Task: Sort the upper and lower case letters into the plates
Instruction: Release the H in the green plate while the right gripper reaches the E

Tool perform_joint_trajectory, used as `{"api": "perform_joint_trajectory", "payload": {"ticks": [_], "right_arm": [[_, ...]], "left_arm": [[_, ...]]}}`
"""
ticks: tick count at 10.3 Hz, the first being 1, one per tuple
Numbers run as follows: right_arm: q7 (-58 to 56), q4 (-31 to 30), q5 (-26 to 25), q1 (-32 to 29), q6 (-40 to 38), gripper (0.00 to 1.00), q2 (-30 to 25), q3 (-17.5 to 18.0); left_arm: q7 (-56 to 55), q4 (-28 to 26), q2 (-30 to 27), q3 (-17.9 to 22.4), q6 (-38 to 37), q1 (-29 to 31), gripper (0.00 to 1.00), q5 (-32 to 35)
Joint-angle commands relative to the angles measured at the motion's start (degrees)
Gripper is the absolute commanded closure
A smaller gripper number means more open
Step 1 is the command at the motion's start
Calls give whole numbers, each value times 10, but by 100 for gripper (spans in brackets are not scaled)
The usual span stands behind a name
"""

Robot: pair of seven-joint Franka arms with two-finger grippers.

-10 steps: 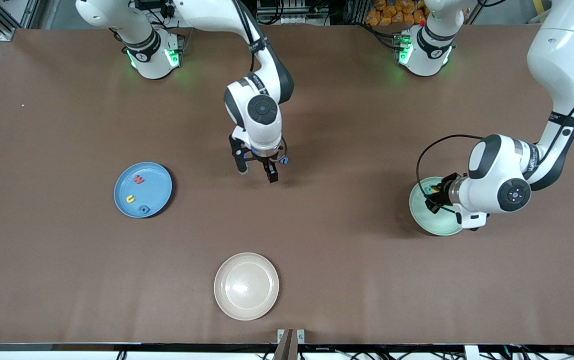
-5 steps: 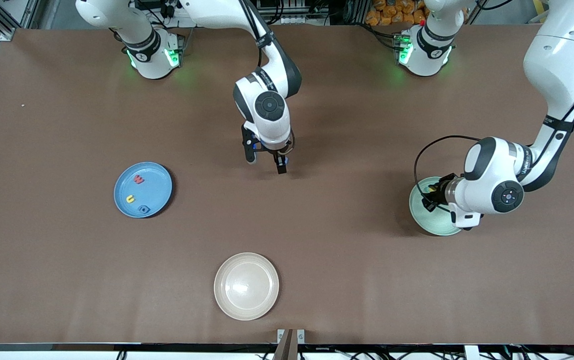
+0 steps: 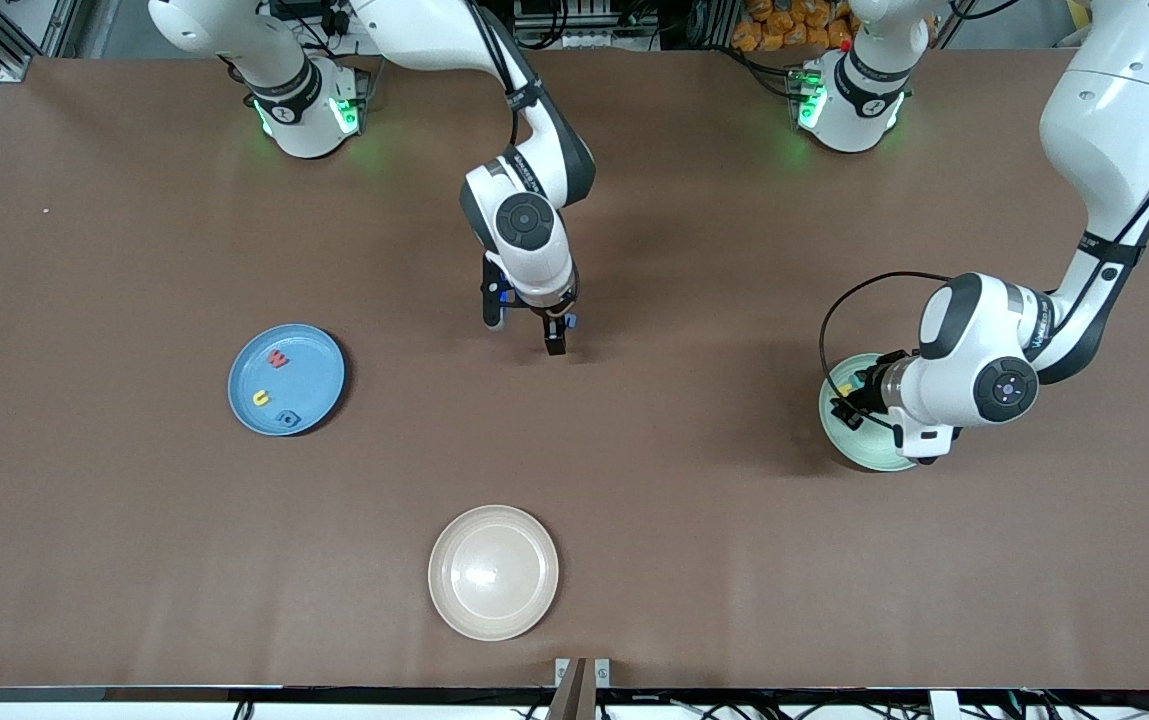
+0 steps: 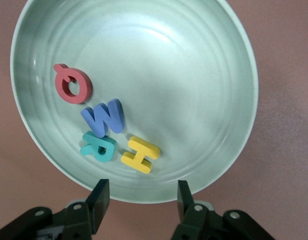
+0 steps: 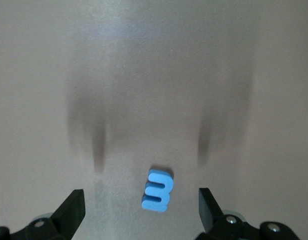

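A small blue letter point(image 5: 158, 189) lies on the brown table between the fingers of my open right gripper point(image 5: 141, 210), which hangs over mid-table point(image 3: 524, 333). The letter shows beside the hand in the front view point(image 3: 571, 320). The mint green plate point(image 4: 244, 100) holds a red letter point(image 4: 72, 85), a blue W point(image 4: 104, 117), a teal letter point(image 4: 98, 146) and a yellow H point(image 4: 140, 154). My left gripper point(image 4: 140, 197) is open and empty over that plate's edge point(image 3: 849, 430). The blue plate point(image 3: 319, 350) holds a red point(image 3: 278, 358), a yellow point(image 3: 260, 398) and a blue letter point(image 3: 285, 418).
A cream-beige plate point(image 3: 493, 571) sits empty near the table's front edge. The left arm's hand covers part of the mint plate in the front view.
My right gripper has turned and shifted slightly toward the left arm's end, over the blue letter. My left hand has drifted a little toward the table's middle over the mint plate.
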Motion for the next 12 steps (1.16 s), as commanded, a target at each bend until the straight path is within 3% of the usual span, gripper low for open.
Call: {"api": "perform_joint_trajectory", "payload": {"ticks": [1, 5, 7, 9, 10, 11, 12], "right_arm": [[8, -9, 10, -25, 18, 0, -5, 34], [13, -9, 10, -19, 41, 0, 9, 44], [14, -8, 9, -16, 50, 0, 19, 47], [9, -8, 2, -12, 50, 3, 22, 48], [6, -8, -8, -9, 50, 61, 23, 48], [5, -8, -22, -9, 50, 100, 23, 48], [4, -8, -40, -9, 50, 100, 23, 49]], "left_arm": [[14, -1, -6, 14, 6, -11, 36, 6], [161, 4, -39, 95, 6, -71, 36, -50], [248, 3, -67, 164, -1, -122, 35, -100], [306, 4, -82, 185, -24, -135, 34, -116], [329, 4, -92, 191, -32, -138, 30, -116], [354, 5, -104, 207, -48, -151, 26, -118], [380, 5, -121, 232, -69, -172, 24, -122]]}}
